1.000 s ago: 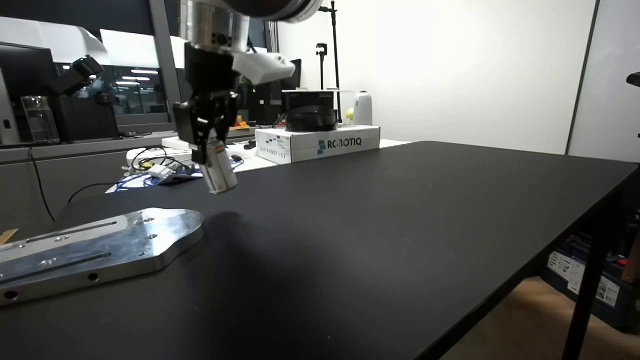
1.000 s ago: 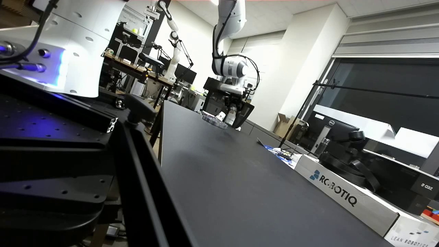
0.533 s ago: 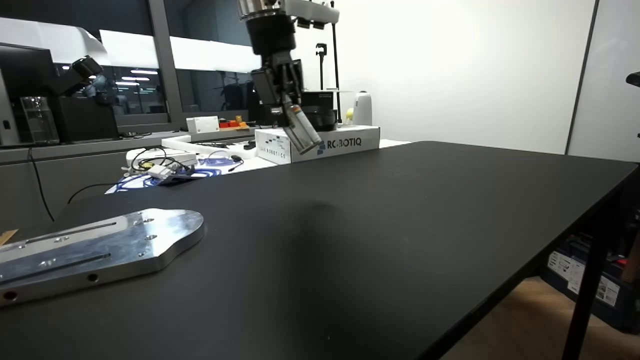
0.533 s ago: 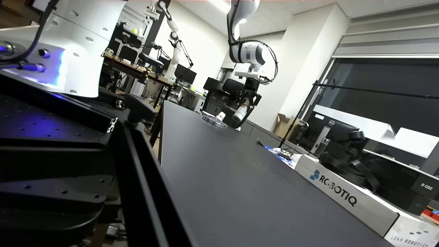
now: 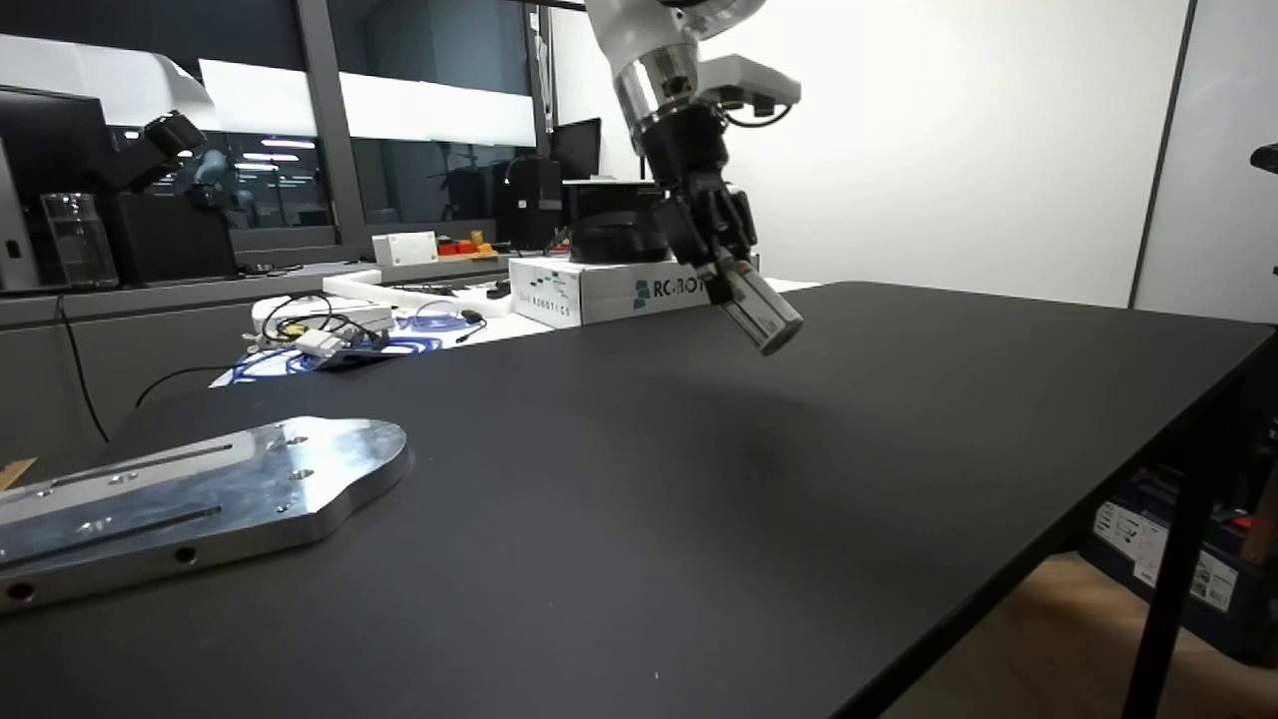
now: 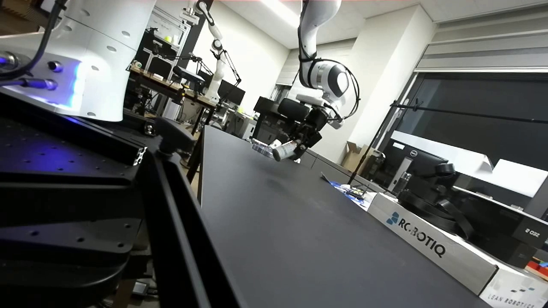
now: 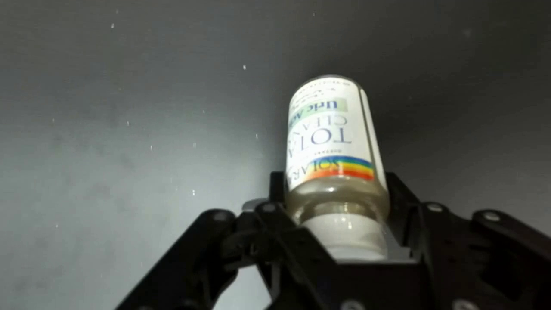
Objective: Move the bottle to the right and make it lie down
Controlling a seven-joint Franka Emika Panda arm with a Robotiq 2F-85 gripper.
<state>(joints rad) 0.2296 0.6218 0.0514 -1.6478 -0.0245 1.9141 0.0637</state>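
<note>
Bottle [image 7: 335,159] is clamped in gripper [image 7: 338,191], one finger [image 7: 277,187] on each side at the shoulder, printed side facing the wrist camera. It hangs over black table [image 5: 599,559], tilted, cap end up, base slanting down. Metal plate [image 5: 250,479] lies on table, well apart from bottle in an exterior view. White box [image 6: 432,241] sits just beside table edge in both exterior views.

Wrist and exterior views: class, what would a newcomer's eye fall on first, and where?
Probably the bottle, near the middle of the wrist view, its rainbow-striped label reading upside down. In an exterior view, it hangs tilted in the gripper above the dark table. The shiny metal plate at that view's left might come next.
</note>
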